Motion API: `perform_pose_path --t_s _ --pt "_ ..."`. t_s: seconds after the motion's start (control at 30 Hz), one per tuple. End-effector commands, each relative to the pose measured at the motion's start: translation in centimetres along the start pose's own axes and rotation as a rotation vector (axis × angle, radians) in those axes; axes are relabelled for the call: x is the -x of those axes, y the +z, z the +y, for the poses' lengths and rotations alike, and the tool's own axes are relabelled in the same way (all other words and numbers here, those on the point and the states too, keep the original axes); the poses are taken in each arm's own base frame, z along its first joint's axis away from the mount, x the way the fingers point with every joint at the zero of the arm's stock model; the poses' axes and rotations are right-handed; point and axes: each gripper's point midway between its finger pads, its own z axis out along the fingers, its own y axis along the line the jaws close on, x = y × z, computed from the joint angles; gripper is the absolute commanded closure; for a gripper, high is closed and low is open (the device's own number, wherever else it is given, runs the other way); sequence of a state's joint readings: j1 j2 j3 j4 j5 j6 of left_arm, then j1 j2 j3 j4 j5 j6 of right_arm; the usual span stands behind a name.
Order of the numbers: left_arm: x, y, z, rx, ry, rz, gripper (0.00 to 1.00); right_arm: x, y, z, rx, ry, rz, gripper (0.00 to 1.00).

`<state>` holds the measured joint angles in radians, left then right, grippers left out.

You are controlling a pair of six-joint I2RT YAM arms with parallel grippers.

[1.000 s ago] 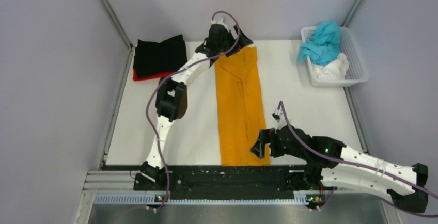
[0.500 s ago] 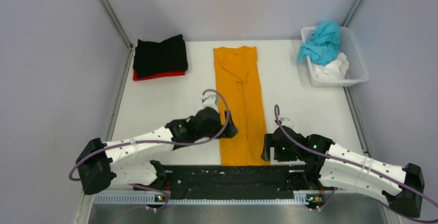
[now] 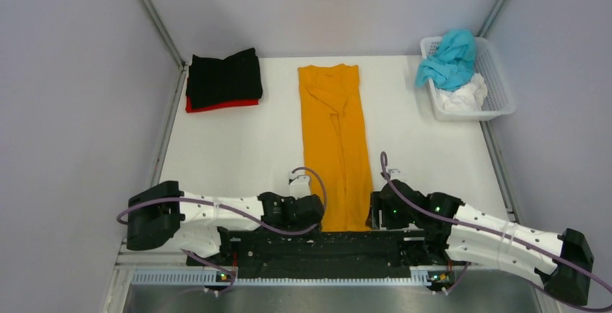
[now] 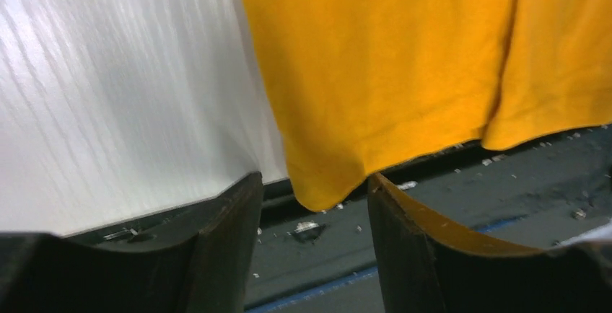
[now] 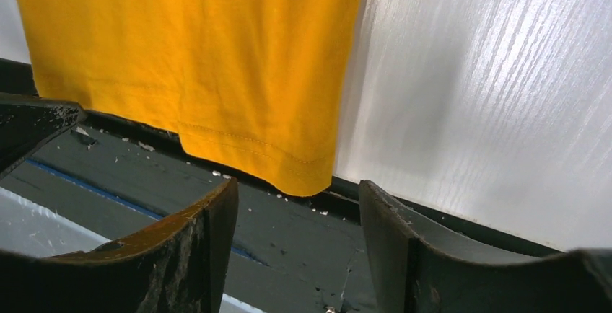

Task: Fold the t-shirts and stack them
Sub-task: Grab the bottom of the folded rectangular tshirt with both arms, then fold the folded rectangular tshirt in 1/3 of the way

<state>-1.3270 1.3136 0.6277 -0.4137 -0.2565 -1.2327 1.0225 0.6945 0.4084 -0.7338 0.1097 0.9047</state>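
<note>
The orange t-shirt (image 3: pixel 337 147) lies folded into a long strip down the middle of the table, its hem hanging over the near edge. My left gripper (image 3: pixel 315 213) is open at the hem's left corner (image 4: pixel 321 190), which hangs just ahead of the gap between its fingers. My right gripper (image 3: pixel 374 212) is open at the hem's right corner (image 5: pixel 303 176). A folded black t-shirt (image 3: pixel 224 77) lies on a red one (image 3: pixel 216 104) at the back left. The teal t-shirt (image 3: pixel 449 57) and white t-shirt (image 3: pixel 462 97) sit crumpled in the basket.
A white lattice basket (image 3: pixel 496 89) stands at the back right corner. A black strip (image 3: pixel 346 244) runs along the table's near edge under both grippers. Grey walls and metal rails close in the left, right and back sides.
My left arm swung from the shirt's collar at the back down to the near left hem corner. My right gripper slid a little nearer the table's front edge at the right hem corner.
</note>
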Motion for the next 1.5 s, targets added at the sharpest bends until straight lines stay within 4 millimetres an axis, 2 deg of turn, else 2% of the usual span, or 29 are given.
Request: perform_pose_path --t_s 0.0,0.2,0.23,0.3,0.37,0.5,0.63,0.77,0.9,1.07,1.23,1.37,1.47 --pt "0.0 1.4 -0.1 -0.003 -0.096 -0.032 0.41 0.3 0.3 0.7 0.033 0.012 -0.008 0.40" --pt "-0.3 2.4 0.8 0.021 -0.121 -0.044 0.64 -1.9 2.0 0.4 0.047 0.025 0.074 0.47" --pt "-0.4 2.6 0.9 0.024 -0.122 -0.043 0.74 -2.0 2.1 0.2 0.041 0.027 0.076 0.48" --pt "-0.3 2.5 1.0 0.029 -0.125 -0.046 1.00 -2.0 2.3 -0.2 0.024 0.035 0.064 0.57" --pt "-0.3 2.3 1.1 0.023 -0.121 -0.047 1.00 -1.8 2.4 -0.3 0.020 0.042 0.052 0.67" --pt "0.2 1.3 1.1 -0.001 -0.130 -0.064 1.00 -0.7 2.2 0.5 0.049 0.031 0.005 1.00" --pt "1.4 0.1 0.2 -0.076 -0.121 -0.116 1.00 1.9 0.9 2.2 0.112 0.004 -0.098 1.00" --pt "4.9 -1.1 -1.8 -0.157 -0.098 -0.243 1.00 6.2 -1.0 3.5 0.114 0.003 -0.265 1.00" --pt "10.0 -2.0 -3.0 -0.205 -0.105 -0.353 1.00 10.2 -2.2 3.9 0.068 0.035 -0.426 1.00" --pt "16.3 -1.7 -2.8 -0.211 -0.128 -0.418 1.00 15.9 -3.5 5.0 -0.003 0.013 -0.575 1.00" --pt "21.7 -1.2 -2.1 -0.143 -0.124 -0.479 1.00 21.3 -1.8 5.6 0.006 0.000 -0.634 1.00" --pt "26.1 -0.6 -2.1 -0.121 -0.131 -0.510 1.00 25.5 -1.0 4.4 -0.063 0.032 -0.710 1.00" --pt "28.3 0.2 -1.8 -0.106 -0.150 -0.500 1.00 28.1 -0.2 4.5 -0.078 0.006 -0.724 1.00"
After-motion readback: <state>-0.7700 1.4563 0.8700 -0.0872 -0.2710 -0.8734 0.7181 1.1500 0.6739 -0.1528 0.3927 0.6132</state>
